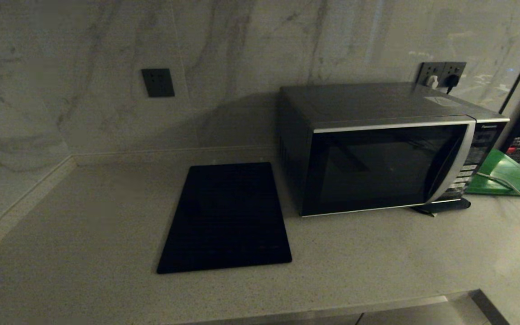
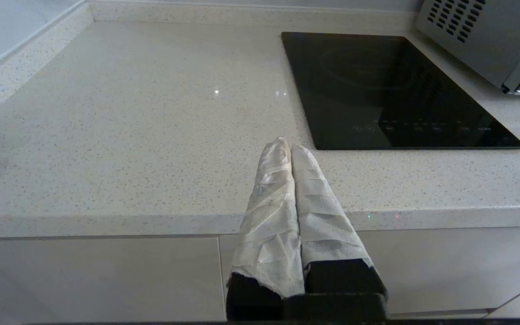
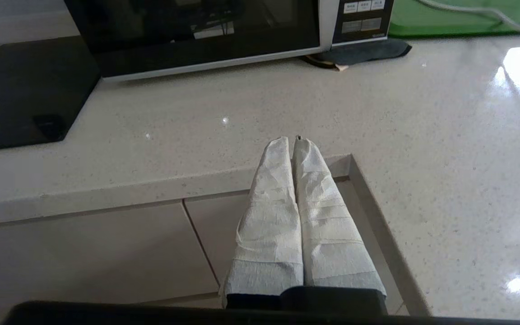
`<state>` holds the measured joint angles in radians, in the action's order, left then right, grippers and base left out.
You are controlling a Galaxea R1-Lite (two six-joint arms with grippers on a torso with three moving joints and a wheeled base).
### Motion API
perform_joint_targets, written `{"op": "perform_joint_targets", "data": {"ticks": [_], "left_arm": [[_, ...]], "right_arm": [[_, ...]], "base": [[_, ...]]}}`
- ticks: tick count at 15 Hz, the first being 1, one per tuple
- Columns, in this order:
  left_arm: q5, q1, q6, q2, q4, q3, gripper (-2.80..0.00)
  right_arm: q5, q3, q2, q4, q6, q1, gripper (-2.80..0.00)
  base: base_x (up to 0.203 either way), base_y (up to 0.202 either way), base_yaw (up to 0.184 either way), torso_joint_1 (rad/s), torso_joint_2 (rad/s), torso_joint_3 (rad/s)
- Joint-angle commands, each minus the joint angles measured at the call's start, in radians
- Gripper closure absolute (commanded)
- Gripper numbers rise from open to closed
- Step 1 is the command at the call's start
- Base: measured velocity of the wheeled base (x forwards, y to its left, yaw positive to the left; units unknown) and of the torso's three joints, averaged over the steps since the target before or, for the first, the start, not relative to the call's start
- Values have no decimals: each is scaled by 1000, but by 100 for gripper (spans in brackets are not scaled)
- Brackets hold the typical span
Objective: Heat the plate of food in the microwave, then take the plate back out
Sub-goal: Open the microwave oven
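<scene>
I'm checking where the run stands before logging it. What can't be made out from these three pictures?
- Plate of food: in no view. The dark glass door of the microwave hides its inside in the head and right wrist views.
- Panel labels: too small to read.
- Green board: cut off by the head view's edge.
- Left gripper and right gripper: both shut, held before the counter edge, outside the head view.

Pale speckled stone counter (image 1: 377, 257), raised lip along the wall edges, front edge notched at the right. On it: flat black cooktop slab (image 1: 226, 216) flush in the middle, the microwave (image 1: 377, 149) just right of it with door closed and a dark pad (image 1: 445, 206) under its front right corner. Green board (image 1: 508, 176) lies right of the microwave, with a pale cable (image 1: 508, 185) draped across it.
</scene>
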<state>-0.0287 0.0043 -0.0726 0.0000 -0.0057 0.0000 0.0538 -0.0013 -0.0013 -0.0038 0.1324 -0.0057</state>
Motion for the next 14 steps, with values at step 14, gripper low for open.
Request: {"op": "perform_joint_targets", "data": {"ticks": [14], "left_arm": [[0, 0, -1, 2, 0, 0, 0]], "right_arm": [[3, 3, 1, 1, 16, 0, 0]], "base": [[0, 0, 0, 0, 0, 0]]}}
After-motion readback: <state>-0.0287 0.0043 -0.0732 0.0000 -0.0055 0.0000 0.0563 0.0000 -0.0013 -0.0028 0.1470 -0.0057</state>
